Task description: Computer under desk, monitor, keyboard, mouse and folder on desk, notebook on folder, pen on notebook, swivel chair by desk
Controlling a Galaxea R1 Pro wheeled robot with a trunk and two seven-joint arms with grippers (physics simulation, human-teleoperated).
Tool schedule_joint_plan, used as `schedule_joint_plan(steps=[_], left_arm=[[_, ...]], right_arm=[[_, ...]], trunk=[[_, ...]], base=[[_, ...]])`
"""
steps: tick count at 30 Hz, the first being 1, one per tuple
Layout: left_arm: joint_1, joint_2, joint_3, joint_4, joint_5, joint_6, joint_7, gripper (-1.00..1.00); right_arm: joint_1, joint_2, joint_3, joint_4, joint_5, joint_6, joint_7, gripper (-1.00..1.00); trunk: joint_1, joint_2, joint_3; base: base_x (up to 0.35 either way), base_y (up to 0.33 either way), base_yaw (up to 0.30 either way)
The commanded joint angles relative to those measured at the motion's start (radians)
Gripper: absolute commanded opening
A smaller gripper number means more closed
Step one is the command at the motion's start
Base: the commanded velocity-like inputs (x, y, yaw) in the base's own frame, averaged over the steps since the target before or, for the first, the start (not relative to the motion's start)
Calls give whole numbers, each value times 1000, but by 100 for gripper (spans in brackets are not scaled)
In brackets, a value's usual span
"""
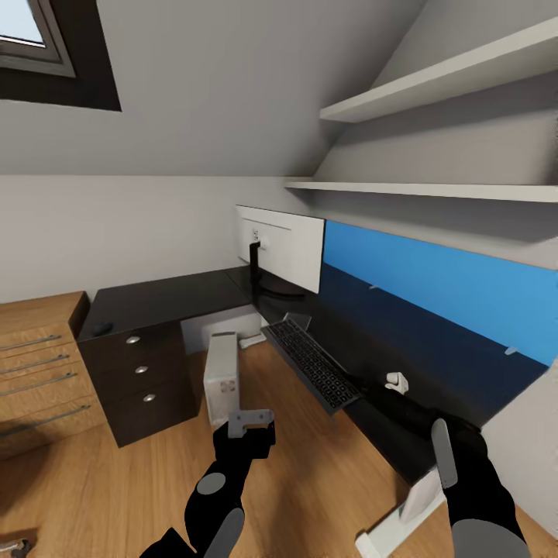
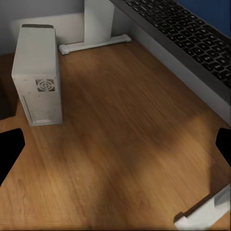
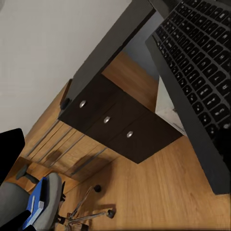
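At the frame's right, the right tool (image 1: 399,384) pinches the keyboard (image 1: 311,363), overhanging the bench (image 1: 163,298) edge beside the monitor (image 1: 283,249); left tool (image 1: 249,425) spread.

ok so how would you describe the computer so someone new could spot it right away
Start at the L-shaped black desk against the wall, then look beneath it, at the wood floor between the dark drawer unit and the desk's long wing. The computer stands there upright: a small grey-white tower with a round vent grille, the only pale box down there.
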Motion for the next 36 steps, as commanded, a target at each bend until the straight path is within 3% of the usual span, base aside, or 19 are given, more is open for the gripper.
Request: schedule_joint_plan(steps=[1, 13, 36], left_arm=[[-1, 0, -2, -1, 8, 2, 9, 100], [-1, 0, -2, -1, 9, 3, 8, 100], [-1, 0, 0, -2, 8, 3, 7, 100]], right_arm=[[-1, 1, -3, 0, -1, 5, 3, 100], [-1, 1, -3, 1, 0, 5, 2, 100], [-1, 9, -2, 3, -1, -2, 2, 100]], trunk=[[0, -1, -1], [0, -1, -1], [0, -1, -1]], base=[[-237, -47, 0], [-305, -14, 0], [-10, 0, 0]])
